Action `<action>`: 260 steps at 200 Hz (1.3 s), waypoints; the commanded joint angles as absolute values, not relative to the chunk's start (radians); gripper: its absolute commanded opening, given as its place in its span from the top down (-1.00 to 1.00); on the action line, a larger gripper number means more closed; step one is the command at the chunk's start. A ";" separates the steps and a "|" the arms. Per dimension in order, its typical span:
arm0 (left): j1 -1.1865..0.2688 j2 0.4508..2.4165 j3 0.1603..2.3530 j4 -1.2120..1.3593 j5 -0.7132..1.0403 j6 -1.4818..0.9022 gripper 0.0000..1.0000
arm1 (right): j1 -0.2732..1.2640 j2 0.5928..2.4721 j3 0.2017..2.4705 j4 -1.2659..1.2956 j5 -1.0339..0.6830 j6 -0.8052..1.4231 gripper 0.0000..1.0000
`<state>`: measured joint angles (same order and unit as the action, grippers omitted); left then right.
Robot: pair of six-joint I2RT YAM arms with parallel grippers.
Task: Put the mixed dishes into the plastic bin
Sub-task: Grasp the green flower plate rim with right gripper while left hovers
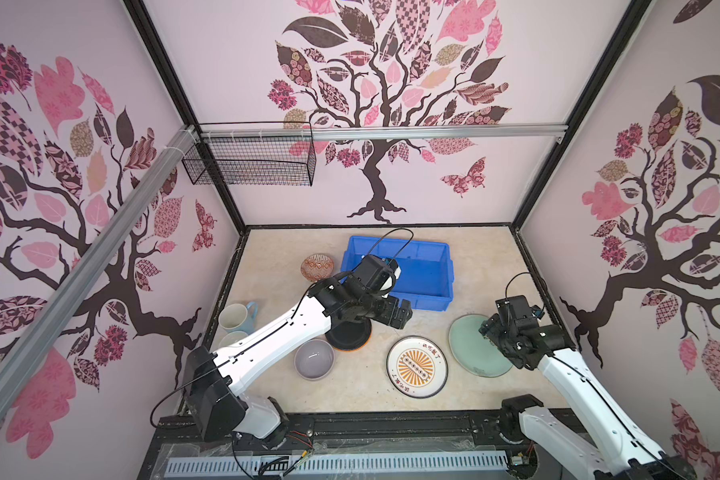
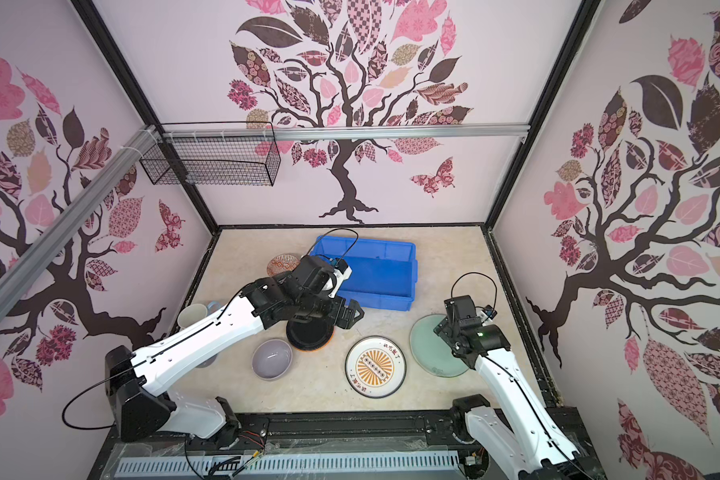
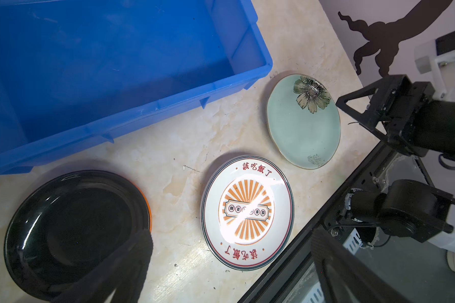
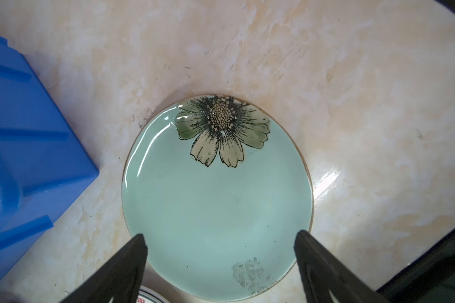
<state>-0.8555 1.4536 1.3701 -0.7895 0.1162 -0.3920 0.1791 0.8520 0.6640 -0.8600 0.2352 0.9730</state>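
I'm holding the left gripper [image 3: 231, 236] spread wide just beside the glossy black round plate with its orange underside [image 3: 71, 230], near the bright blue rectangular plastic tub [image 1: 427, 302]. The right gripper [image 4: 221, 236] is hovering, jaws apart, over the pale green flowered ceramic plate [image 4: 216, 204], probably lining up a rim grasp. The tub is sitting empty nearby.

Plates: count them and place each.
3. Black plate with orange underside before the blue plastic bin; white orange-sunburst plate right of it; pale green flowered plate farthest right. None looks hidden.
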 commanded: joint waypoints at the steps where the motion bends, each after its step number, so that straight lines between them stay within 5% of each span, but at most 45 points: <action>1: -0.853 1.447 1.354 -0.770 0.108 -0.374 -0.97 | 0.180 0.819 0.638 -0.934 0.211 1.085 -0.76; 116: -0.853 1.380 1.290 -0.825 0.191 -0.346 -0.97 | 0.200 0.709 0.581 -1.057 0.137 1.207 -0.56; 260: -0.793 1.414 1.281 -0.837 0.242 -0.295 -0.97 | 0.322 0.677 0.342 -0.799 0.156 1.380 -0.43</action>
